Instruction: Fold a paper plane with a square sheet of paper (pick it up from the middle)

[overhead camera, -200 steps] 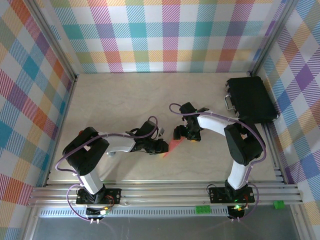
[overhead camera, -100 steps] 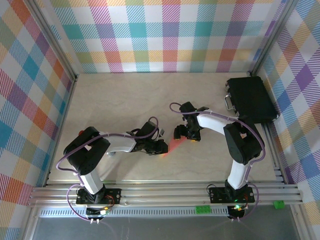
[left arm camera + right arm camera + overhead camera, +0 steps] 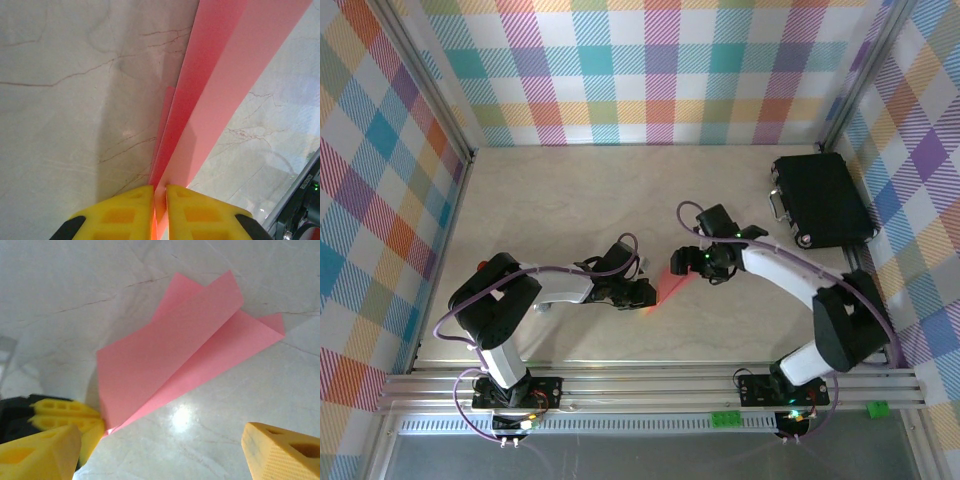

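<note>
Left gripper (image 3: 160, 192) clenched on one end of the paper plane (image 3: 185, 360). Right gripper (image 3: 160, 452) released, jaws wide, just beside it. Plane well left of black case (image 3: 820, 200).

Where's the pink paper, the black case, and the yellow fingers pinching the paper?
pink paper (image 3: 175, 355): right wrist view, middle of its upper folded flap.
black case (image 3: 823, 200): top view, centre of its top.
left fingers (image 3: 120, 202): left wrist view, face of one yellow pad, shut on the paper.
</note>
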